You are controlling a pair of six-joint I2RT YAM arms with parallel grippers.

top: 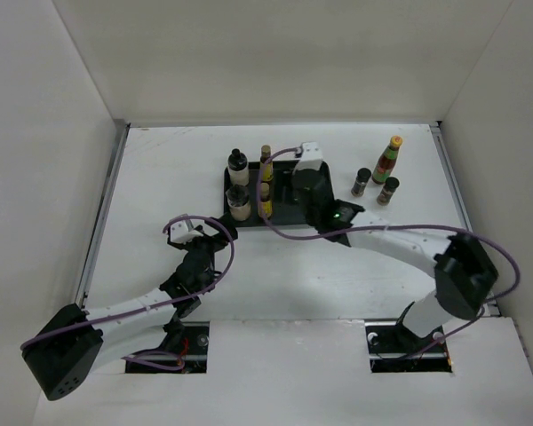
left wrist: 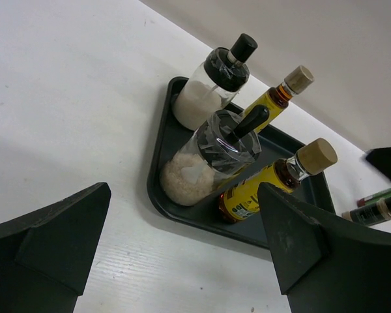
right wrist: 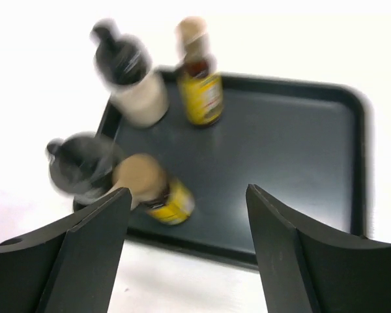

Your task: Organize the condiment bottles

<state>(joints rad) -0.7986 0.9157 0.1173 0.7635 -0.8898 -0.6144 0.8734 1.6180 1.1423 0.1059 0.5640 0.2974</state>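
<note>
The right end effector [right wrist: 186,193] is hanging open and empty over the tray [right wrist: 300,130]. Four bottles [top: 239,202] are standing on its left side. Three more bottles [top: 388,158] are waiting on the bench [top: 160,177], far right. I think it should be reaching slowly for a short dark bottle [top: 361,182] and gripping its middle without bumping the others.

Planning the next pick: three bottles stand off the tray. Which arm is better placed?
Right, likely. The three loose bottles stand right of the tray, on that arm's side; its open fingers hover over the tray. The left fingers are left of it.

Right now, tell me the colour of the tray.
The tray is black; the right wrist view shows it best.
</note>
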